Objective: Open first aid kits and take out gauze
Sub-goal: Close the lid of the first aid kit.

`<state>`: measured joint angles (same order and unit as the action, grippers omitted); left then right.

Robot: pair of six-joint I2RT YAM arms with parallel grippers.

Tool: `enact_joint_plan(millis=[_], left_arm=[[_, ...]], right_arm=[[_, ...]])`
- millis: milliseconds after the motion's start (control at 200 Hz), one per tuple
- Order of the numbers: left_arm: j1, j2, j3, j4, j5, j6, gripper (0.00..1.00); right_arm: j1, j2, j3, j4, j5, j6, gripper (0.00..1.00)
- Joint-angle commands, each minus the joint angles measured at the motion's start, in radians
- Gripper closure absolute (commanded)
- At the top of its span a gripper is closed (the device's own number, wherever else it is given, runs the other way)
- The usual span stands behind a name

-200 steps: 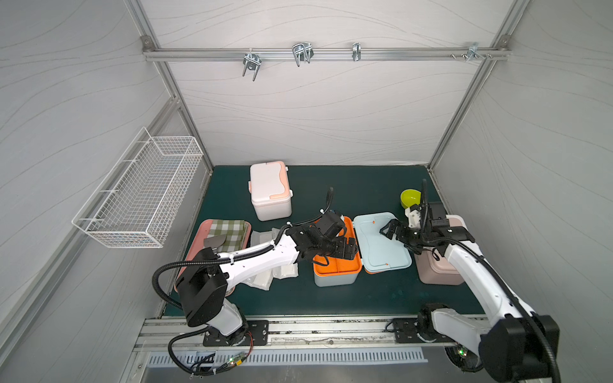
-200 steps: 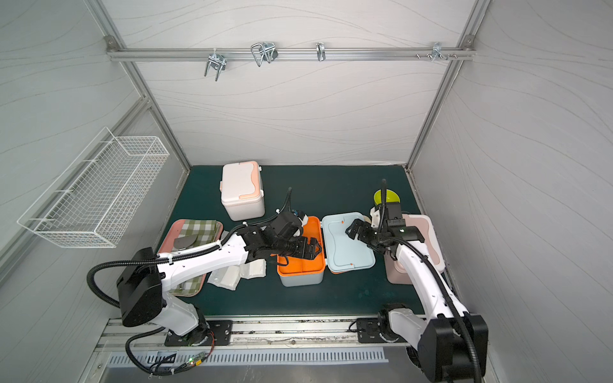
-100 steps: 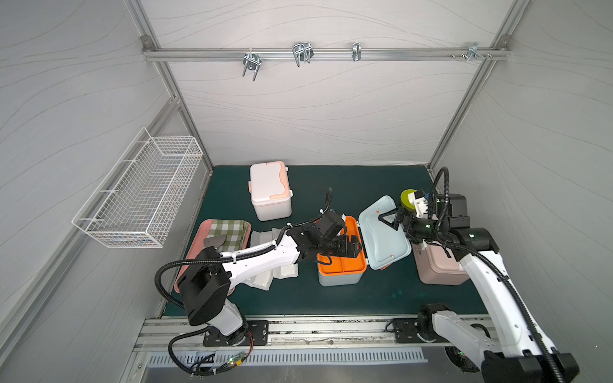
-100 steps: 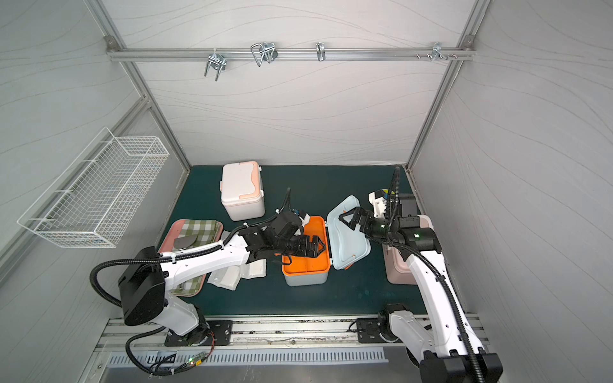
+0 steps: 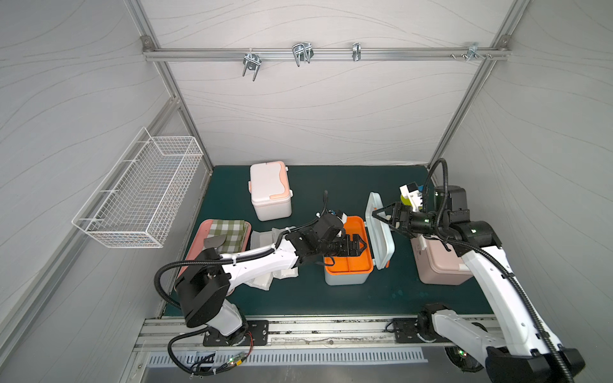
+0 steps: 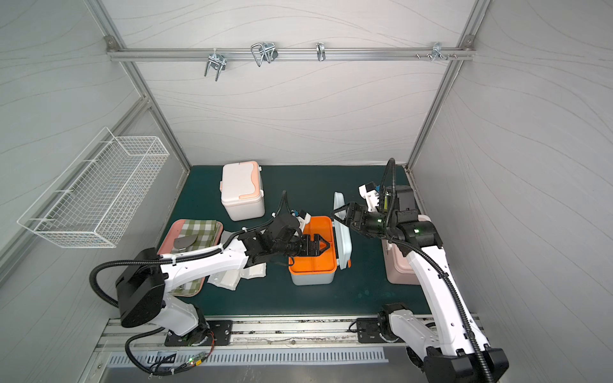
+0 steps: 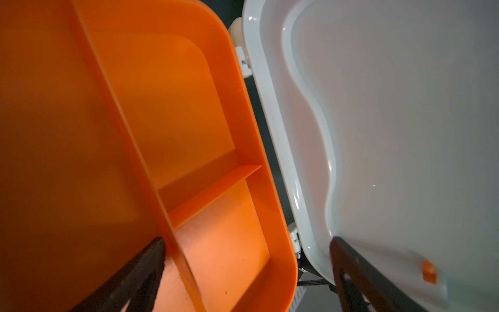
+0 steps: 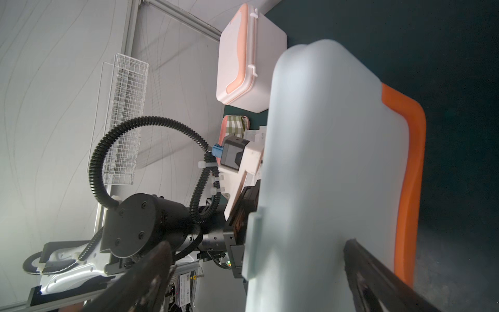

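Left gripper point(image 5: 361, 246), wide, empty, right over orange divided tray point(image 5: 351, 265) of pale blue plastic kit point(image 5: 345, 282); right gripper point(image 5: 376, 215), wide, behind its upright lid point(image 5: 381, 238).

Walled on three sides by white panels with faint wavy lines point(image 5: 315, 109), joined by aluminium struts point(image 5: 180, 109). Carries a horizontal aluminium bar point(image 5: 398, 54) across the back, hung with small metal hooks point(image 5: 301, 55). Holds a white wire basket point(image 5: 142, 199) on the left wall. Floored with a dark green mat point(image 5: 348, 185). Lit evenly.
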<state>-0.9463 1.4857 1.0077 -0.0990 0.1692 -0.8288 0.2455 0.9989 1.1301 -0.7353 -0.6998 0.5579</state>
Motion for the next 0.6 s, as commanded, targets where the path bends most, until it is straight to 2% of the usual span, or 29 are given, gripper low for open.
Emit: enact_joint_plan(millis=[0, 175, 345, 595], left_arm=[[-0.002, -0.137, -0.027, -0.067, -0.113, 0.037, 0.04], [-0.001, -0.307, -0.080, -0.249, -0.288, 0.071, 0.04], [0.011, -0.469, -0.160, -0.307, -0.359, 0.082, 0.04], [0.076, -0.600, -0.262, -0.292, -0.291, 0.068, 0.03]], right_arm=[[0.044, 0.006, 0.029, -0.018, -0.005, -0.001, 0.01], [0.146, 0.031, 0.042, 0.006, 0.037, 0.007, 0.01], [0.290, 0.073, 0.066, 0.016, 0.119, -0.002, 0.01], [0.494, 0.173, 0.143, -0.073, 0.293, -0.091, 0.01]])
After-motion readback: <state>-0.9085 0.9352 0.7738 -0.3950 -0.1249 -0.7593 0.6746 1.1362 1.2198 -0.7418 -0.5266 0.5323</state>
